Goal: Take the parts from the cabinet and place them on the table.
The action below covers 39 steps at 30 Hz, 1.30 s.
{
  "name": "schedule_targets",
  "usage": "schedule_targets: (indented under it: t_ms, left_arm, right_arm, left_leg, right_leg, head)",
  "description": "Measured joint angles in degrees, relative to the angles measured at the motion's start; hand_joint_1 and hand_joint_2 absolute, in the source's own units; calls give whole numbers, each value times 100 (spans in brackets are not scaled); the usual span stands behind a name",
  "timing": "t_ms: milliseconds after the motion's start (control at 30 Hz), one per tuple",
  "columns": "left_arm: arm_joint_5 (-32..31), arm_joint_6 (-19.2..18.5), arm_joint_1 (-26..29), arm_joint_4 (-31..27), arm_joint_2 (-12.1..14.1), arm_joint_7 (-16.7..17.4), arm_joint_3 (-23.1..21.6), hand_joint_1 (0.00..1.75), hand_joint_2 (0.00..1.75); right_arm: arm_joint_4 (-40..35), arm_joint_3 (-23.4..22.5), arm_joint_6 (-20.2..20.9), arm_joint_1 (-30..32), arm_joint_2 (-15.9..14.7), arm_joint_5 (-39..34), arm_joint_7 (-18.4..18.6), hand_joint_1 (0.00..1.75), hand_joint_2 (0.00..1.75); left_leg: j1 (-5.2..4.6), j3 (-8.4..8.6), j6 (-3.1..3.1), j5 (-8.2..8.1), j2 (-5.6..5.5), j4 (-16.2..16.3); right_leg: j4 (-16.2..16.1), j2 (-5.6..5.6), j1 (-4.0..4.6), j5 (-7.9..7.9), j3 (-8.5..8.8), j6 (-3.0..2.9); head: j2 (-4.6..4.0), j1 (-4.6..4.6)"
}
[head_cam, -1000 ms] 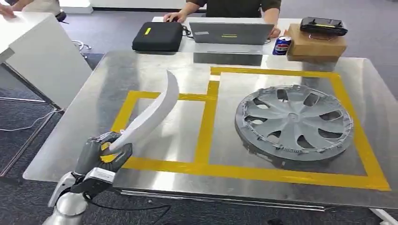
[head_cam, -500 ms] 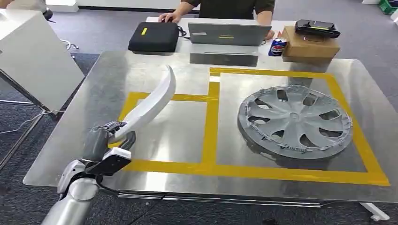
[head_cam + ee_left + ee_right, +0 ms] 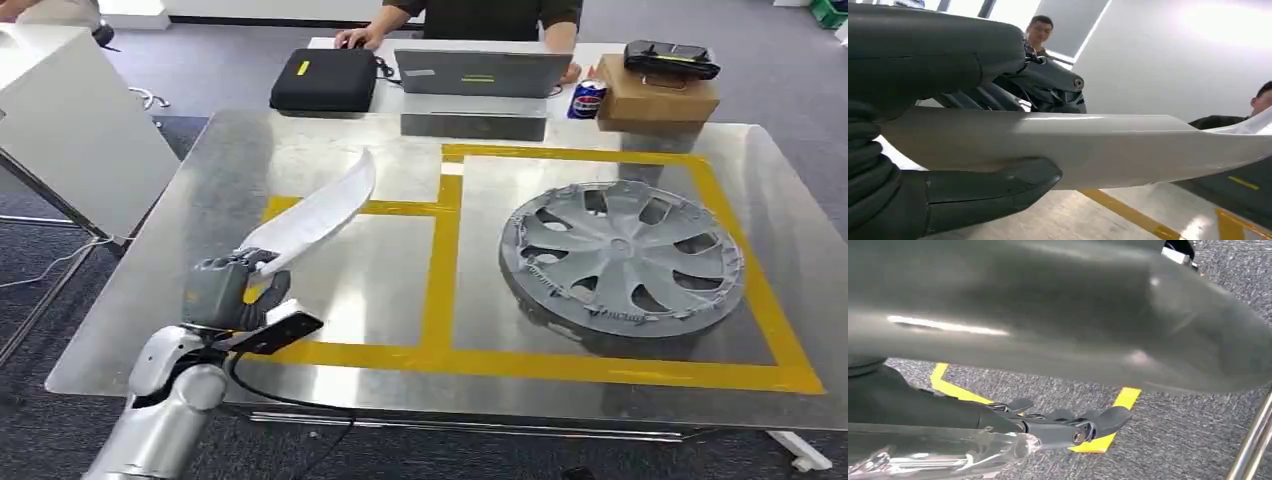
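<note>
Steel table (image 3: 300,160) ahead, taped into yellow bays; a hubcap (image 3: 622,256) fills the right bay. My left hand (image 3: 232,290) grips the white trim (image 3: 312,214) at its near end, blade angled over the left bay. I'd lower it flat inside the tape, then let go. Right hand (image 3: 1058,425): open, over the floor.

The steel tabletop (image 3: 250,160) carries yellow tape outlines (image 3: 440,270) and a grey hubcap (image 3: 622,257), lying well right of the left robot hand (image 3: 232,292).
</note>
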Motion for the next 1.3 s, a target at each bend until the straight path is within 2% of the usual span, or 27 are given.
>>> schedule_targets:
  t_ms: [200,700,733,1300]
  left_arm:
    - [-474,54,-48,236,44,177,-166,175,175]
    - [-426,22,-104,518,133,116,-302,175,175]
    - [-426,17,-105,529,136,111,-306,0,175]
    - [-555,13,-188,684,177,162,-439,0,175]
  right_arm:
    - [0,-2,0,-6,0,33,30,0,0]
    - [0,-22,0,-10,-2,83,61,0,0]
    - [0,-22,0,-10,0,83,61,0,0]
    - [0,-26,-4,-13,-2,116,70,0,0]
  left_leg:
    - [1,-1,-2,1,0,-1]
    - [0,-3,-2,1,0,-1]
    - [1,-3,-2,1,0,-1]
    - [1,-4,-2,1,0,-1]
  right_leg:
    - [1,0,1,0,-1,-1]
    - [2,0,1,0,-4,-1]
    - [2,0,1,0,-4,-1]
    - [2,0,1,0,-4,-1]
  head:
    - [0,2]
    - [0,2]
    - [0,2]
    - [0,2]
